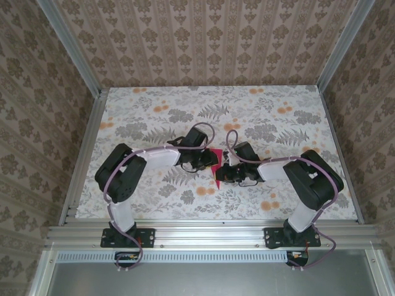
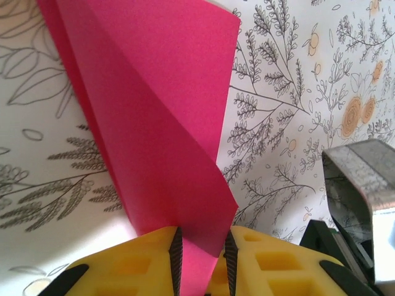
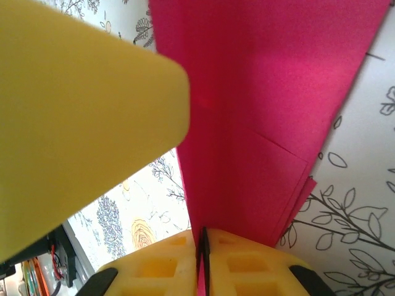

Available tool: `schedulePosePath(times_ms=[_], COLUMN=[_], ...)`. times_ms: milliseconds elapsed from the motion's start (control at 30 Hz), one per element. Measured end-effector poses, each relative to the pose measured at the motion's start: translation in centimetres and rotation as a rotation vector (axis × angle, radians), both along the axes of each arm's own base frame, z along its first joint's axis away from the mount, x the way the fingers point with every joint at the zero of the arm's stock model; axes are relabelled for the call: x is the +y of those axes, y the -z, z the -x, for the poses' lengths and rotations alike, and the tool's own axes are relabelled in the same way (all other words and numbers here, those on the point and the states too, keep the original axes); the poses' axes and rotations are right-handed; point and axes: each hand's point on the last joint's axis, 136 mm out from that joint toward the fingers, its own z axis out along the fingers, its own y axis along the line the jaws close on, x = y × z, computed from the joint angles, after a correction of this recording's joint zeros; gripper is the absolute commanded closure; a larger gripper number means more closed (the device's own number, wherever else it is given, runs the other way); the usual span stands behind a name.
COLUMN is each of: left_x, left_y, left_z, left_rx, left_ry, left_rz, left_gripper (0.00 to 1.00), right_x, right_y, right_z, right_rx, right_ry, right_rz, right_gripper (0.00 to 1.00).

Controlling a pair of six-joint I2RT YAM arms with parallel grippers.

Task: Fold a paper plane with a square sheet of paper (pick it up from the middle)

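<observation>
- Left wrist view: the pink sheet of paper (image 2: 160, 123), already creased into a narrower, layered shape, runs up from between the jaws, at the middle of the flowered table (image 2: 290, 92).
- It looks light, thin and floppy, and would crumple easily. The stiffest hold is on the creased layers near its middle.
- The left gripper (image 2: 202, 246) has narrow jaws, partly open around the folded end.
- The right gripper (image 3: 202, 246) has its pads almost together, nipping the paper's edge.

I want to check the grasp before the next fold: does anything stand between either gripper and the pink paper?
Nothing visible does. The pink paper passes directly between the fingers of the left gripper, and the right gripper is shut on it. Beside it lies the flowered table.
</observation>
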Motion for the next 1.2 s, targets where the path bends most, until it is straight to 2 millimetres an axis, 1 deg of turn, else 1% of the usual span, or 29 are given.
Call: schedulePosePath(times_ms=[33, 200, 367, 467, 567, 733, 1067, 1133, 1200], left_x=[-0.1, -0.7, -0.8, -1.1, -1.3, -1.6, -1.5, -1.5, -1.5], left_y=[0.0, 0.4, 1.0, 1.2, 1.1, 0.8, 0.9, 0.9, 0.9], left_z=[-0.1, -0.3, -0.4, -0.5, -0.7, -0.9, -0.9, -0.8, -0.8], left_rx=[0.002, 0.006, 0.013, 0.018, 0.016, 0.012, 0.023, 0.024, 0.021], left_ry=[0.001, 0.005, 0.007, 0.009, 0.011, 0.012, 0.014, 0.017, 0.022], left_rz=[0.002, 0.004, 0.000, 0.000, 0.004, 0.011, 0.003, -0.001, -0.002], left_gripper=[0.73, 0.75, 0.76, 0.76, 0.76, 0.77, 0.78, 0.77, 0.75], right_x=[0.0, -0.1, -0.6, -1.1, -1.6, -2.0, -2.1, -2.0, -1.8], right_y=[0.0, -0.1, -0.5, -0.4, -0.1, 0.3, 0.5, 0.6, 0.7], right_z=[0.0, 0.0, 0.3, 0.5, 0.8, 1.1, 1.0, 1.1, 1.0], right_rx=[0.001, -0.004, -0.014, -0.021, -0.020, -0.013, -0.008, -0.001, 0.002], right_ry=[0.001, 0.003, 0.013, 0.011, 0.007, -0.002, 0.000, -0.001, -0.003], right_rz=[0.000, -0.002, 0.025, 0.056, 0.088, 0.124, 0.133, 0.128, 0.117], right_gripper=[0.79, 0.74, 0.71, 0.70, 0.73, 0.84, 0.93, 0.97, 0.97])
